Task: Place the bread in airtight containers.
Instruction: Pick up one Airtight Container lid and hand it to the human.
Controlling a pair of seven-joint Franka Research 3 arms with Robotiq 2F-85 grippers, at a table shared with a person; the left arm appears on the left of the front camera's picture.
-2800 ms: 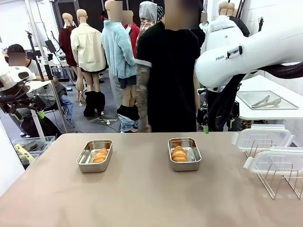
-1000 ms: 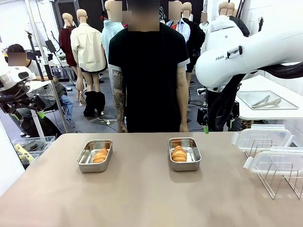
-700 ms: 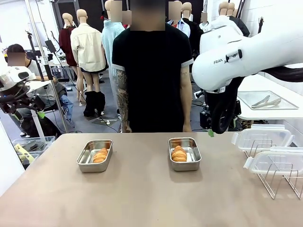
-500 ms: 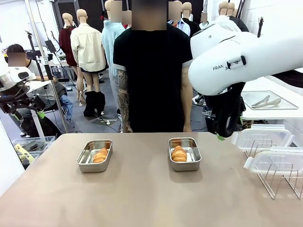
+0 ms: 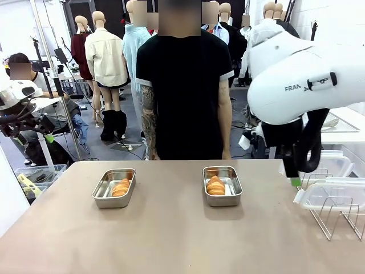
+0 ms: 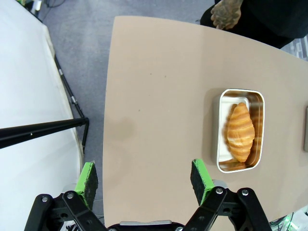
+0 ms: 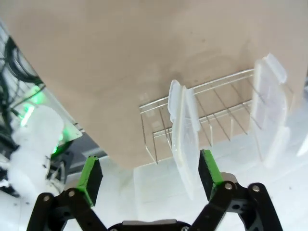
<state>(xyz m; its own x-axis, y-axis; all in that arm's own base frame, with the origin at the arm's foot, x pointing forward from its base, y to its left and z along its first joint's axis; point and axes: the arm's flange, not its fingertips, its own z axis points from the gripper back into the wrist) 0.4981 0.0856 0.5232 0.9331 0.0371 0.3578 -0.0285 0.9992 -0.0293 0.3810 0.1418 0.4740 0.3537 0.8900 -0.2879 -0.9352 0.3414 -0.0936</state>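
Two steel tins stand on the brown table. The left tin (image 5: 102, 189) holds a croissant (image 5: 120, 187), and the right tin (image 5: 231, 187) holds another croissant (image 5: 215, 185). Neither tin has a lid on. My right gripper (image 5: 295, 174) hangs fingers down over the table's right side, just left of the clear lids (image 5: 333, 193). In its wrist view it (image 7: 150, 173) is open above a lid (image 7: 185, 139). My left gripper (image 6: 144, 177) is open and held high off the table's left edge, with one tin (image 6: 257, 144) and its croissant (image 6: 239, 131) far below it.
The lids rest on a wire rack (image 5: 336, 220) at the table's right edge; a second lid (image 7: 269, 106) lies beside the first. A person (image 5: 182, 85) stands at the far side, one hand (image 6: 226, 12) by the table's edge. A side table with a steel tray (image 5: 336, 121) is behind.
My right arm has swung to the right, bringing its gripper from behind the far edge to beside the rack of lids. The person has turned and stepped to the middle.
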